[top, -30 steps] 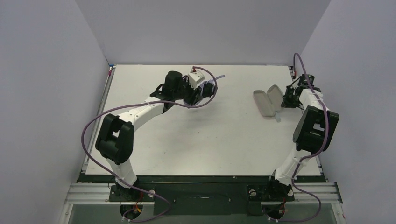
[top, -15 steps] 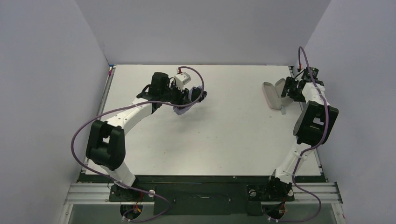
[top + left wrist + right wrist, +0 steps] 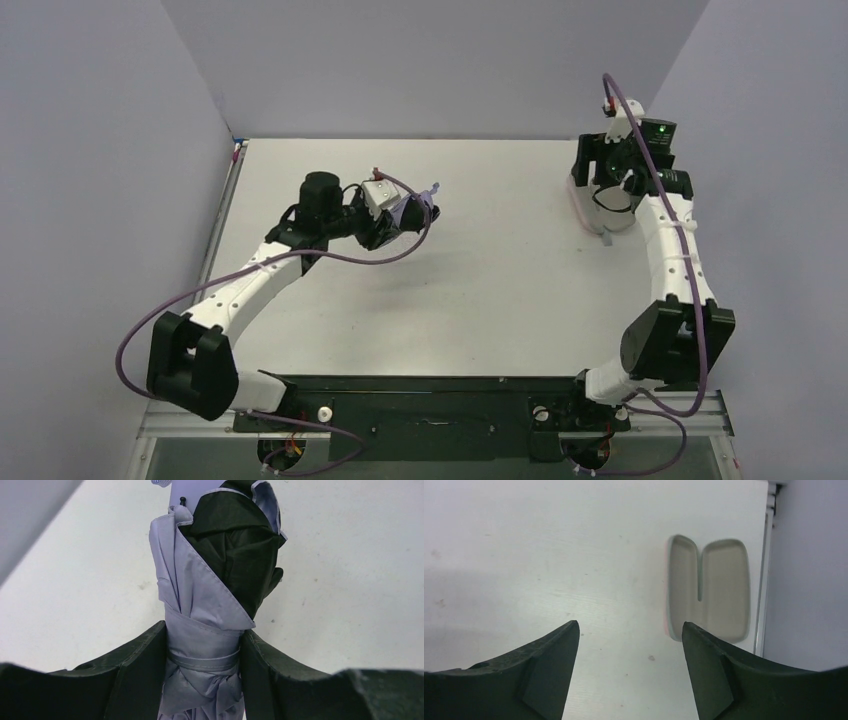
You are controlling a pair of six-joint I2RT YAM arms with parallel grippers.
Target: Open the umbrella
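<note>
The umbrella (image 3: 200, 595) is folded, its lavender canopy bundled with black underside showing at the far end, and a lavender strap (image 3: 202, 659) wraps round it. My left gripper (image 3: 203, 642) is shut on the bundle at the strap and holds it above the table, left of centre in the top view (image 3: 408, 212). The shaft and handle are hidden. My right gripper (image 3: 592, 180) is raised over the far right of the table. In the right wrist view it (image 3: 629, 630) is open and empty, well above the table.
An oval pale hinged case (image 3: 709, 595) lies open on the table at the far right, below the right gripper and close to the table's right edge (image 3: 764, 580). In the top view a small pale piece (image 3: 607, 240) lies near it.
My left arm has drawn back to the left with the umbrella in its grip. My right arm has risen from beside the case and now points down over it.
</note>
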